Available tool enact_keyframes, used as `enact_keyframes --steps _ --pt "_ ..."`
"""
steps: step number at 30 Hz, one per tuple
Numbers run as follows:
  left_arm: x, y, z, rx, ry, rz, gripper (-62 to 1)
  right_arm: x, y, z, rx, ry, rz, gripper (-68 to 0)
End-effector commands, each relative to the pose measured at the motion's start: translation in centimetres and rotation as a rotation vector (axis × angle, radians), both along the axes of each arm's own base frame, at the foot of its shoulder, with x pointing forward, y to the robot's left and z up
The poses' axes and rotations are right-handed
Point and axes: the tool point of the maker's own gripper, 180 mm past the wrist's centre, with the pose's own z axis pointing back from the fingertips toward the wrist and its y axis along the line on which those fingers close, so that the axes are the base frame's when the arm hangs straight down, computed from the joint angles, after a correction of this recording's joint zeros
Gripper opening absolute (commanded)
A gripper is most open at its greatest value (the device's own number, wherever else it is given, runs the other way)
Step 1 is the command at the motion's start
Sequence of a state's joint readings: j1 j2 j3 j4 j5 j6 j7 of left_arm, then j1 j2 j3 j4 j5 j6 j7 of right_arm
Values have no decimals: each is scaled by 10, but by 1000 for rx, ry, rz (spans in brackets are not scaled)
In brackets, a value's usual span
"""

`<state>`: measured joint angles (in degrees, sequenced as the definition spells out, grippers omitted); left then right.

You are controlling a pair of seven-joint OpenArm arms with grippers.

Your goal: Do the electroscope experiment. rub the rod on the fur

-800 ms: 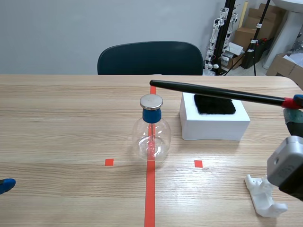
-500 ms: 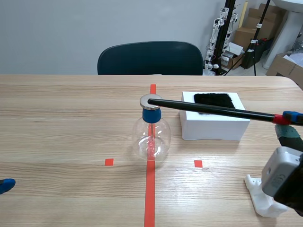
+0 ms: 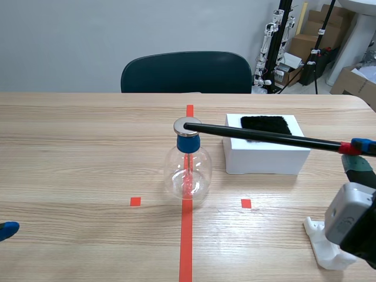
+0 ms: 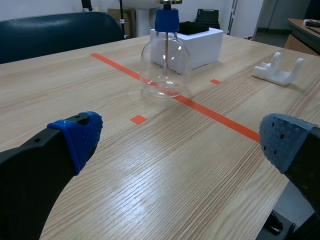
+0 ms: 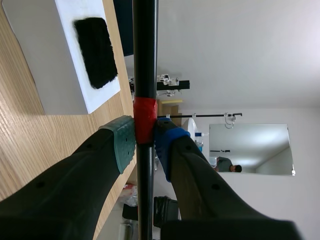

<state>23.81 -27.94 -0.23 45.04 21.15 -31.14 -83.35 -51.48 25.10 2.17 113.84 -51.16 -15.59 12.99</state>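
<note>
Right gripper is clamped on the rod, its green and blue pads pressing either side of the red tape band near the rod's held end. In the scene view the rod runs nearly level from the right edge of the frame toward the centre. It crosses in front of the white block and over the near edge of the black fur that lies on top of the block. Cannot tell whether the rod touches the fur. The rod's free tip sits at the metal disc capping the electroscope flask, apparently in contact. The flask is clear glass with a blue collar and stands upright at frame centre on the orange-red line, just left of the block. Left gripper sits low at the lower left of the scene, fingers spread wide with nothing between them, the flask well ahead of it. A white plastic stand rests on the table at lower right, under the right arm. A dark chair stands behind the table at upper centre.
</note>
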Motion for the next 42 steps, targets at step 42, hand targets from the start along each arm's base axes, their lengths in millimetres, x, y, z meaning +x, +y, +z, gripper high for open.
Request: enact_keyframes --steps 42 --pt "3 2 6 -13 -23 7 14 134 -109 69 -481 -179 -58 -675"
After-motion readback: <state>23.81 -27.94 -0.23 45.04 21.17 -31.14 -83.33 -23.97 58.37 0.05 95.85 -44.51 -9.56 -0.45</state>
